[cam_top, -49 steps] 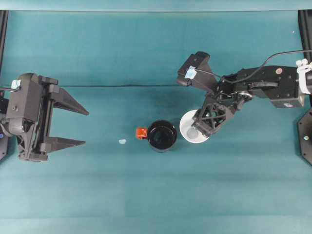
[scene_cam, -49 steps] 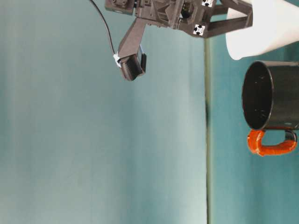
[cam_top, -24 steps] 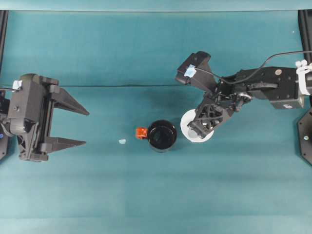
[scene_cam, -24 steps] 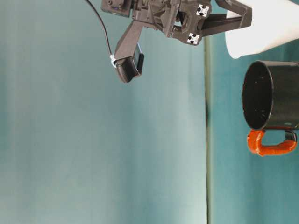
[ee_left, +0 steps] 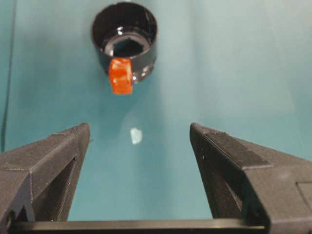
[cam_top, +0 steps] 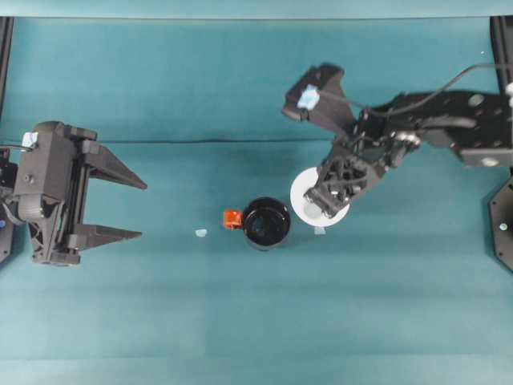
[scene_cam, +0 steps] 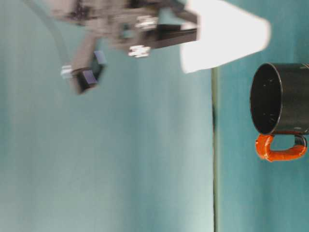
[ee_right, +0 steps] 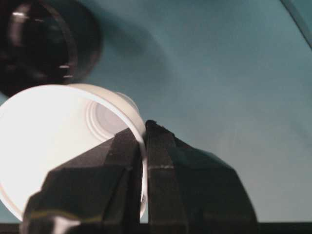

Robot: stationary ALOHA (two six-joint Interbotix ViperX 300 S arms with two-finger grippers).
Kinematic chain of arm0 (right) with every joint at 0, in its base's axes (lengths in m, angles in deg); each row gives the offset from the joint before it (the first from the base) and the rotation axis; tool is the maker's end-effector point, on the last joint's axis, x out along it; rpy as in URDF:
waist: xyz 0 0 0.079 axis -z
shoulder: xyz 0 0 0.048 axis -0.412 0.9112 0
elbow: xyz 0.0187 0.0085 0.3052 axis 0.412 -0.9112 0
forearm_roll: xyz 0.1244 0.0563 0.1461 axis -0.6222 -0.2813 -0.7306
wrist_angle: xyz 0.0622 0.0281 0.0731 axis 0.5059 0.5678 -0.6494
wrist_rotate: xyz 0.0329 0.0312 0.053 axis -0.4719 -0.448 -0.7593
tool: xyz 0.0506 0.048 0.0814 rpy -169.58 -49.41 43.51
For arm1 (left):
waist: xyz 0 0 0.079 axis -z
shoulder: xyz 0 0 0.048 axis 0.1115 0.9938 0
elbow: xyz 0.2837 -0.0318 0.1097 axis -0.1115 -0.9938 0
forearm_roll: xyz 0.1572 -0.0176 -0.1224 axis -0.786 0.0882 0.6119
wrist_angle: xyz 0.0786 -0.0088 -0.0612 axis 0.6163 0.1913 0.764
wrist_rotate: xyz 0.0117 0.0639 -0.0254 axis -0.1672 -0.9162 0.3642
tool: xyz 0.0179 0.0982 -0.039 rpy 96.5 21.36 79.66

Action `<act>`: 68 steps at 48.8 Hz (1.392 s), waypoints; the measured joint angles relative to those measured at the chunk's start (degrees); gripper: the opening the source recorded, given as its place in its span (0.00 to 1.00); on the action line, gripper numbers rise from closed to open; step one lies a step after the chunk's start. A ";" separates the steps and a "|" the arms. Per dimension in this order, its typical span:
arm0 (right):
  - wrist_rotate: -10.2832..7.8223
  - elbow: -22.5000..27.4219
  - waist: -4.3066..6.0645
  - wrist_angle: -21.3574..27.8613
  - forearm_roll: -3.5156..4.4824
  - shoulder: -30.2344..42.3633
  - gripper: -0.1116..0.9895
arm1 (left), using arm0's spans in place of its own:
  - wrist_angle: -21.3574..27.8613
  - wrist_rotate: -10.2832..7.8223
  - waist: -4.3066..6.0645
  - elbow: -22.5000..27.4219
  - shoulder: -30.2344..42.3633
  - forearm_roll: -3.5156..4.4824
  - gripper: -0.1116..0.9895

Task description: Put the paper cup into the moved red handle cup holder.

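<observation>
The right hand (ee_right: 144, 146) pinches the cup (cam_top: 320, 196) by its rim, one finger inside the wall and one outside, and the cup is clear of the surface (cam_top: 240, 305) — the table-level view shows it hanging in the air, above the level of the holder's (cam_top: 266, 223) mouth and off to one side. So the pickup looks done; what's left is the carry over the holder, the lowering in and the release. From overhead the cup sits just beside the holder, on the far side from its red handle (cam_top: 232, 218). The holder stands upright and empty. The cup is plain white, tapered, wide at the rim and small at the base, tilted a little in the grip. The left hand (cam_top: 112, 204) sits well apart at the surface's edge, fingers spread wide, holding nothing.
</observation>
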 measured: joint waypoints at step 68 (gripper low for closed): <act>0.00 10.72 -2.55 -2.20 2.99 16.00 0.00 | 0.09 0.00 -0.97 -0.79 -0.35 0.00 0.89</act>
